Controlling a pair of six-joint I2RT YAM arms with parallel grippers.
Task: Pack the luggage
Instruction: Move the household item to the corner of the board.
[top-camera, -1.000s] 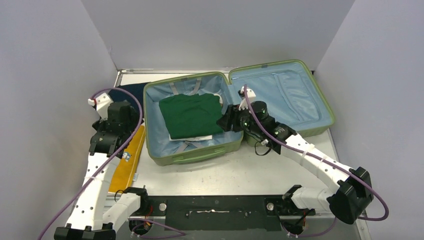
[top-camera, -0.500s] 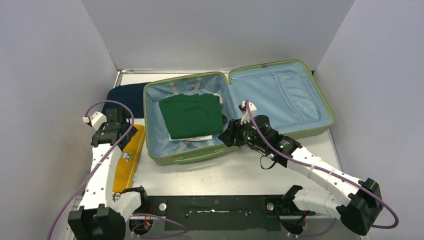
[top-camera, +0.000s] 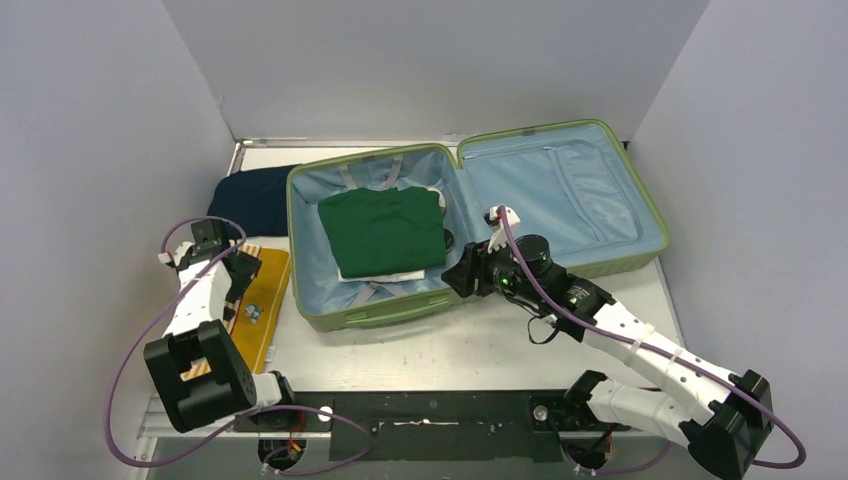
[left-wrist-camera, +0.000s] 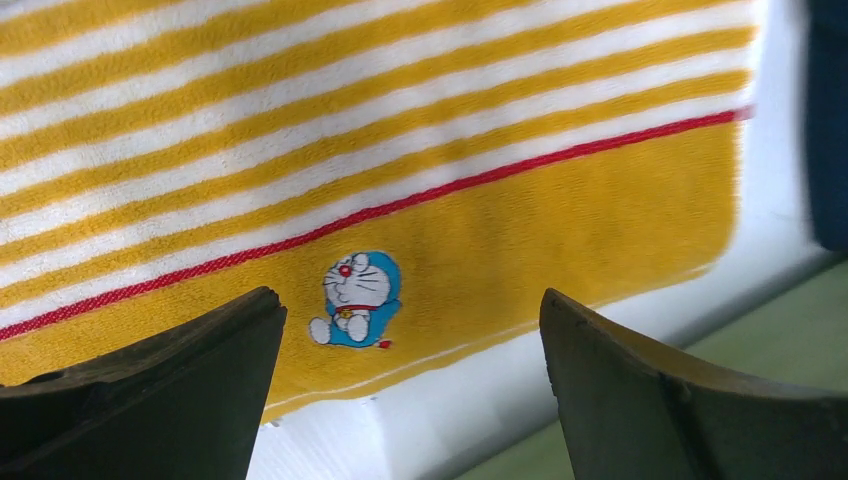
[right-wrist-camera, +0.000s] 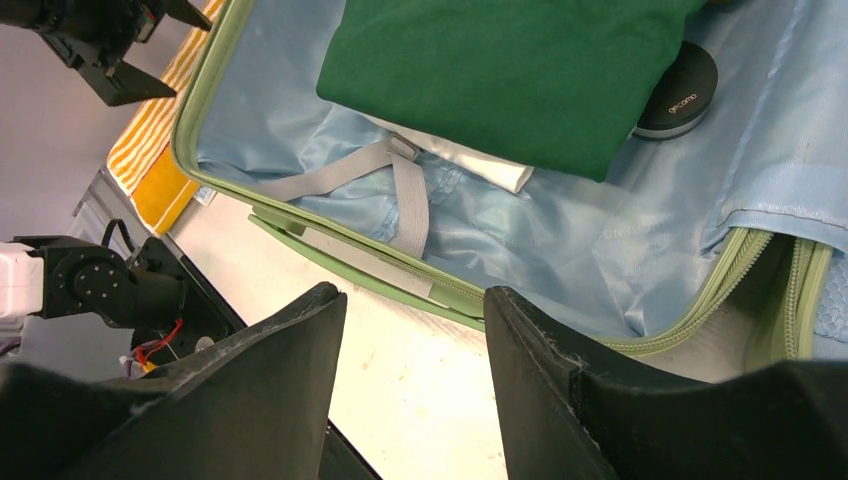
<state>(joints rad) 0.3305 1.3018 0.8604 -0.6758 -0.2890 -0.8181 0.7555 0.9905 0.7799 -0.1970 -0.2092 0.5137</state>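
Large light-green hard-shell suitcase: lay open flat at the far middle of the grey table, lid thrown back to the right, pale-blue lining showing.
Folded dark-green garment: sat in the left half, on top of a folded white piece.
Small round black case: rested on the lining just beside the green garment, toward the hinge.
Grey webbing straps: lay loose on the lining, not buckled.
Lid half: showed nothing packed.
Yellow-and-white striped towel with a blue cartoon cat: lay flat on the table just left of the suitcase, not yet packed.
Navy folded bundle: lay outside too, beyond the towel, against the suitcase's far-left corner.
Left gripper: stood spread wide, low over the towel's yellow end, gripping nothing.
Right gripper: stood about half parted and empty, near the suitcase's front wall by the hinge.
Progress: judged roughly midway, with three items in, two out, straps and lid undone.
Next: probably the towel, to be pinched at an edge and lifted over the rim.
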